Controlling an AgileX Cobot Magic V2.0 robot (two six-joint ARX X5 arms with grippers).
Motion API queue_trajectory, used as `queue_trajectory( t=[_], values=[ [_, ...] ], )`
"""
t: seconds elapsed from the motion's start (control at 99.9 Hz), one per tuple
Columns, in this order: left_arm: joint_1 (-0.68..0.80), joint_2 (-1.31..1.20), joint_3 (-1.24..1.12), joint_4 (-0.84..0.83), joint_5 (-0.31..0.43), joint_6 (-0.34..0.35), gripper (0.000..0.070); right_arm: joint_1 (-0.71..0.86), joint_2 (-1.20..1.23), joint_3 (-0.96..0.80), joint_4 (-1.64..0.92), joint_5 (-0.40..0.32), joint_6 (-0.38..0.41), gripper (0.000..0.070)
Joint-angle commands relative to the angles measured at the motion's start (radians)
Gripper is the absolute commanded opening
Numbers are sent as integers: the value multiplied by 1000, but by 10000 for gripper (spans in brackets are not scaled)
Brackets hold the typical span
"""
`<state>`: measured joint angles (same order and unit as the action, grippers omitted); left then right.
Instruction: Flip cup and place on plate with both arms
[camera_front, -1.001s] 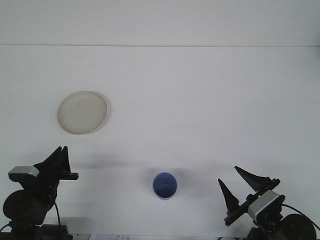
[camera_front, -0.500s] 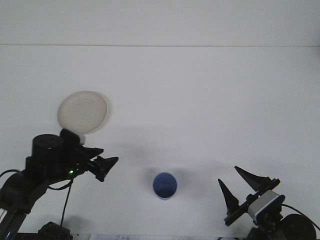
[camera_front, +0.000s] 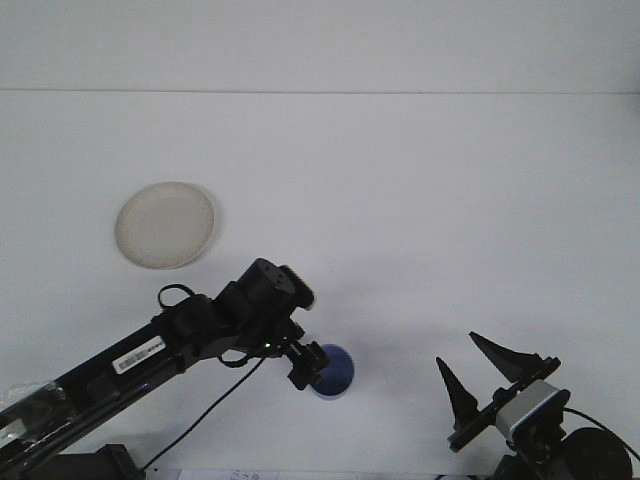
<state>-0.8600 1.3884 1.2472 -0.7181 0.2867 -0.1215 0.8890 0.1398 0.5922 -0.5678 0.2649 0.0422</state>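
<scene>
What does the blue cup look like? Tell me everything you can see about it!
The cup is small, round and blue, seen from above. It stands on the white table near the front edge, about in the middle. Its round top face looks darker blue with a paler rim around it; whether that is the open mouth or the base is hard to tell. The left gripper has reached its left side and covers part of it; actual contact cannot be made out. The plate lies far off to its left, farther back.
</scene>
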Motion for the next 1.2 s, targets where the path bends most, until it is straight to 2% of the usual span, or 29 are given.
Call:
queue_trajectory(
  t=[0.0,0.21,0.54,0.6,0.76,0.851,1.191],
  values=[
    [-27,46,31,1,-16,5,470,9,-2,10,6,2,3,424],
    [-59,134,37,8,-122,32,470,9,-2,10,6,2,3,424],
    [-65,231,37,8,-130,54,456,9,-2,10,6,2,3,423],
    [-69,234,37,9,-130,55,401,9,-2,10,6,2,3,423],
    [-79,234,37,8,-130,66,100,9,-2,10,6,2,3,423],
    [-84,234,37,5,-130,77,6,9,-2,10,6,2,3,423],
    [-83,202,43,-9,-138,89,6,9,-2,10,6,2,3,423]
  ],
)
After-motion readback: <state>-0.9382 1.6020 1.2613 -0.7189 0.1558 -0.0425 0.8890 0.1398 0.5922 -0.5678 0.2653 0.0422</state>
